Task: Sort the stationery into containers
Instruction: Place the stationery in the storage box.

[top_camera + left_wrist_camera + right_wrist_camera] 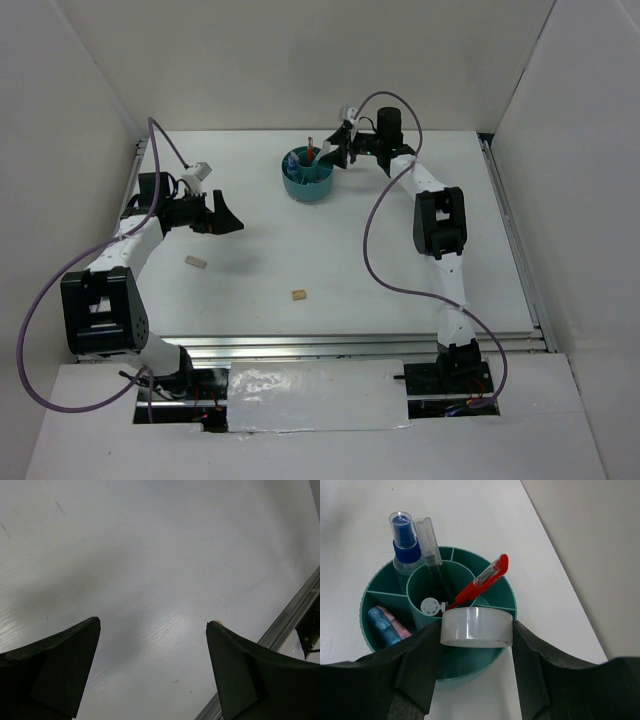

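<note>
Over the teal organiser (470,557), the right end effector (476,635) grips the clear tape ring (476,625) so it can drop in, maybe into the near slot. The left end effector (152,625) hangs open; two tan blocks (195,262) wait.

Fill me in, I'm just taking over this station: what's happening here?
The right gripper holds a clear tape ring right over the teal organiser, not yet released. The organiser already holds a red pen and, in an outer compartment, a blue eraser and a pink eraser. The left gripper hangs open over bare table, holding nothing. Two tan blocks lie on the table, unsorted.
</note>
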